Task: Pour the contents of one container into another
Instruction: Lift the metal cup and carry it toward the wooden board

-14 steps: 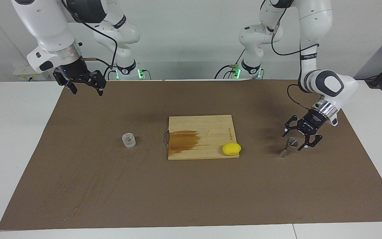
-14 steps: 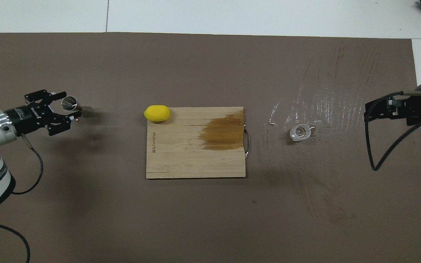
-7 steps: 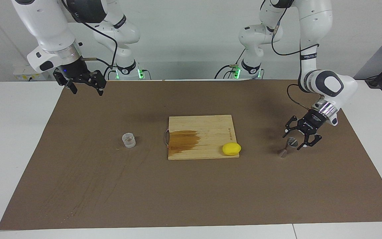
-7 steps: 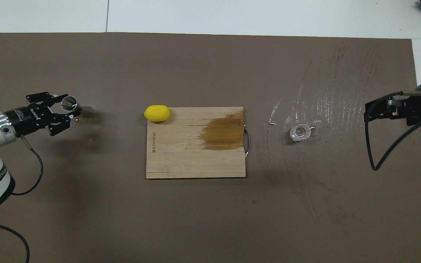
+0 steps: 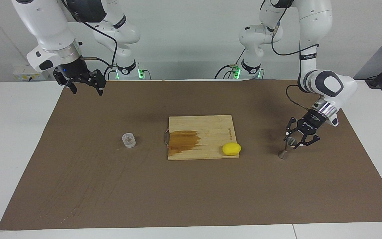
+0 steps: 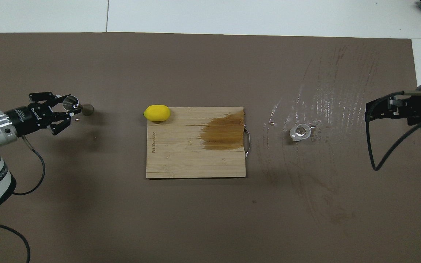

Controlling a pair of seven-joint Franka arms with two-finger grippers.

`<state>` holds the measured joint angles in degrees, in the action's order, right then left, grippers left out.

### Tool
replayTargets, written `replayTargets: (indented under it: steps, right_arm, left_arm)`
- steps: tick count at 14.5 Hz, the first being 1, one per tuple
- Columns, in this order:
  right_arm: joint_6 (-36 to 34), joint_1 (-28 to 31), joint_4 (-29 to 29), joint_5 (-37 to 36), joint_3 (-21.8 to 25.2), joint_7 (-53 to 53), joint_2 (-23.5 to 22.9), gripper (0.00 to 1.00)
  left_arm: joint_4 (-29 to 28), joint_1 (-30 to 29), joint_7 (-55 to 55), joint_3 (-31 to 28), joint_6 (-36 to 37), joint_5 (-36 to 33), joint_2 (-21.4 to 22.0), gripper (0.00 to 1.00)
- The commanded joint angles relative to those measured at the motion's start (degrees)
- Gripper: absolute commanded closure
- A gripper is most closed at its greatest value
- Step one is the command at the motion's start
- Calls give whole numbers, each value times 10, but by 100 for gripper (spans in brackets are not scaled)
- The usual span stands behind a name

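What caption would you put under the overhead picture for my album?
Left gripper shut on the small silvery hourglass-shaped steel jigger; small clear cylindrical cup waits near the open right gripper.

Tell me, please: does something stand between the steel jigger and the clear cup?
Yes. The cutting board with the lemon lies on the table between the jigger, gripped by the left gripper, and the clear cup.

Shiny steel jigger (image 5: 287,147) — clear cup (image 5: 129,140)
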<state>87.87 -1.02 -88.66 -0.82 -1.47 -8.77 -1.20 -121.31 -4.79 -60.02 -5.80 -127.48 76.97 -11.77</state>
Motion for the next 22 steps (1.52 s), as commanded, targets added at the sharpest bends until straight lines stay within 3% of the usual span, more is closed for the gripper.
replayTargets:
  steps: [1,7,12,16,19,22]
  right_arm:
    - [3,8,-8,3,-1,12,9,0]
    - [-2,9,-8,3,-1,15,9,0]
    - [3,9,-8,4,0,-26,9,0]
    - [28,3,-7,15,-1,-138,1,0]
    - [44,15,-5,51,1,-251,-14,0]
    - [69,24,-7,104,2,-329,-38,0]
  left_arm:
    - [10,7,10,6,28,17,7,100]
    - [60,16,-78,82,32,43,21,100]
    - [72,35,-127,186,-56,96,24,100]
    - [79,148,-125,197,-182,154,11,100]
    - [102,247,-127,197,-309,179,-19,100]
    - [121,318,-127,197,-387,175,-61,100]
